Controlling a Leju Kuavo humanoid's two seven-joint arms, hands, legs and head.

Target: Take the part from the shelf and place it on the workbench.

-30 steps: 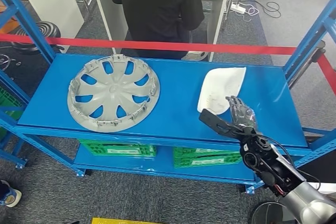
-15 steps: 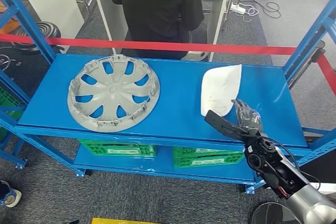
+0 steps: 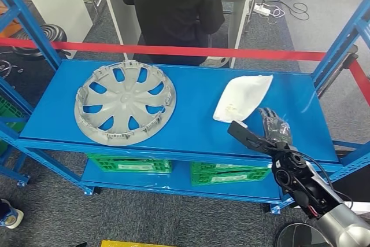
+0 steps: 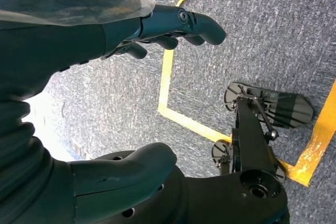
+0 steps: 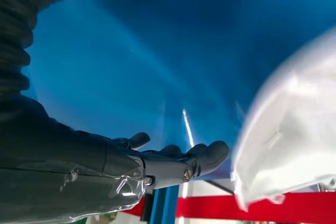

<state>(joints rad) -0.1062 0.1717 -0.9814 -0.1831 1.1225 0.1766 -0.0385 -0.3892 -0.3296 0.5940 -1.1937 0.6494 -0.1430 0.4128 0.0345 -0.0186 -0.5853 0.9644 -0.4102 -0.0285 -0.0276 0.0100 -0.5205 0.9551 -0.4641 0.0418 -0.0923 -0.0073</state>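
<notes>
Right hand: dark many-fingered right hand [image 3: 267, 128] on the silver arm, fingers apart and holding nothing, low over the front of the shelf deck.
Part from the hand: the white, thin-shelled, leaf-shaped plastic part [image 3: 242, 98] lies just beyond the fingertips and a little to the robot's left; whether they touch it I cannot tell.
Long axis: runs slantwise, its narrow tip toward the back right, its broad end toward the front left, nearest the hand.
Nearer arm: the right; the dark left hand [image 4: 118, 103] hangs open over grey carpet.
Surface: smooth glossy blue metal shelf [image 3: 196, 114], so the light shell may well slide if nudged.
Further left: round grey plastic hubcap [image 3: 125, 102] with curved spokes, well apart from the part.
Behind: red barrier tape [image 3: 174, 50] and a person in a black top [image 3: 174, 4].
</notes>
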